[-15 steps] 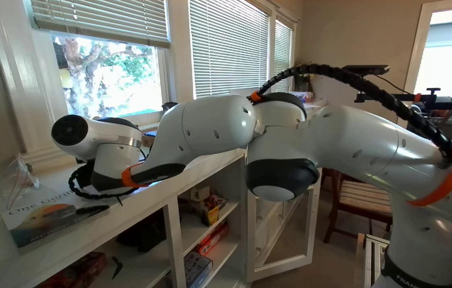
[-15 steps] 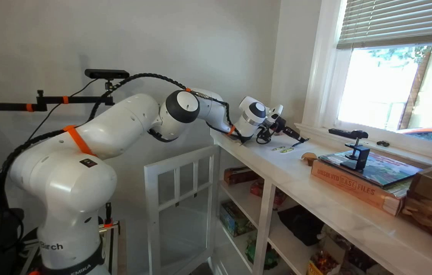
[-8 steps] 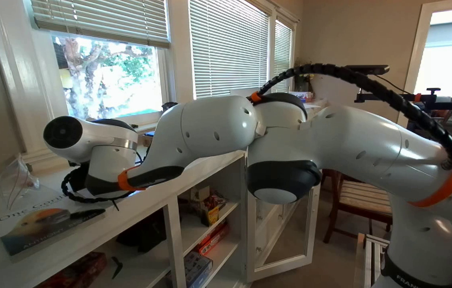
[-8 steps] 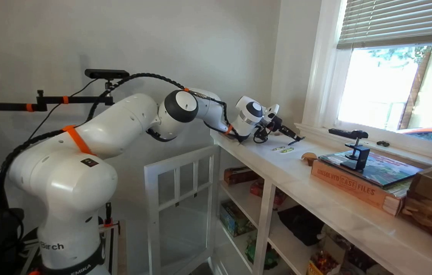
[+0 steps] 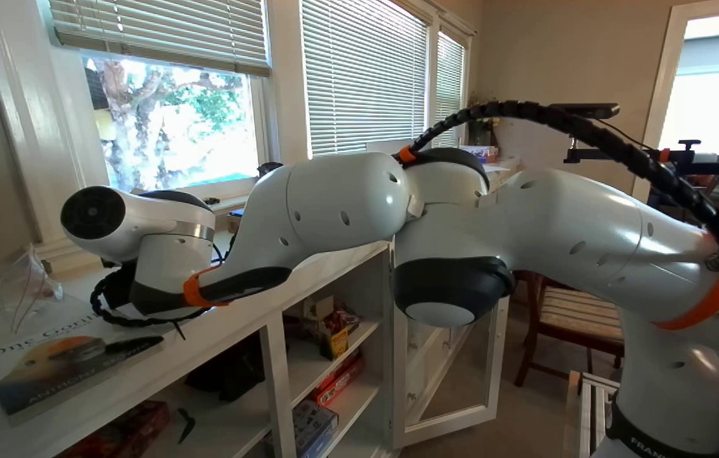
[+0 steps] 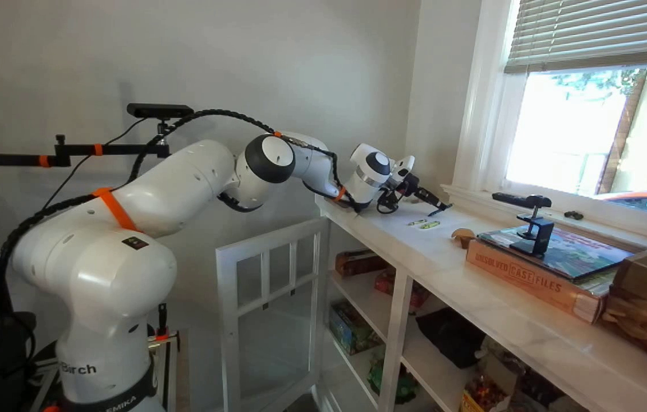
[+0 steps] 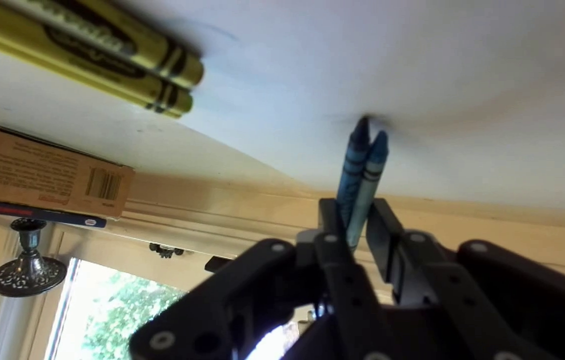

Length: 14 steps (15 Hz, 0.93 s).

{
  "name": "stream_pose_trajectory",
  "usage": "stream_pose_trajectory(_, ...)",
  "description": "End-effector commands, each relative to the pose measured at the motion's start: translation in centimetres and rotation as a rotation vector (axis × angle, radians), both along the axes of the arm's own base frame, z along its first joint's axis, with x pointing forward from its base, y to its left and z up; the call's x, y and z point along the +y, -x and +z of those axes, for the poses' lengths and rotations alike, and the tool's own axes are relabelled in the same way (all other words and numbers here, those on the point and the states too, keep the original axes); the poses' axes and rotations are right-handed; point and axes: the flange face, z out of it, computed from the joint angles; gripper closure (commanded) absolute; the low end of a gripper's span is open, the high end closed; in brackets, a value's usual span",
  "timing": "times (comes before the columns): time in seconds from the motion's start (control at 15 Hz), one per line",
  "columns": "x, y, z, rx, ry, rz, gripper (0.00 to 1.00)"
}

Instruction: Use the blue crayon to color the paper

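Pincer [image 7: 356,215] clamped on a double load: a dark-tipped, blue-wrapped wax crayon [image 7: 351,172], left in the wrist view, and a lighter blue-tipped, pale-wrapped crayon [image 7: 366,186] snug against it on the right. Both slant toward smooth white paper [image 7: 272,85] on the white-painted bench [image 6: 444,263]; whether the darker tip meets the sheet cannot be told. To the left in the same view, black-banded yellow wax crayons [image 7: 177,67] lie loose side by side, apart from the held pair. Near their ends runs one thin, curved bluish line [image 7: 220,30], the clearest stroke in sight; gray around the dark tip may be only shadow. By that evidence, the pickup is done and coloring has barely begun, if at all, with nearly all of the visible sheet left to fill. Holding two crayons could let one slip under pressure, or put two colors down together. Farther off, at the wrist view's left, sits an orange-brown cardboard box [image 7: 52,172], and beyond it a daylit window [image 7: 117,310].
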Motion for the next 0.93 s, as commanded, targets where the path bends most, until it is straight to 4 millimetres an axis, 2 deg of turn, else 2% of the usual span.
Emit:
stream_pose_trajectory(0.0, -0.5, -0.1, -2.0, -0.015, 0.019, -0.008, 0.95)
stream_pose_trajectory(0.6, -4.2, -0.8, -2.5, -0.014, 0.052, -0.074, 0.95)
stream_pose_trajectory(0.87, -4.0, -0.8, -2.3, -0.02, 0.054, -0.072, 0.95)
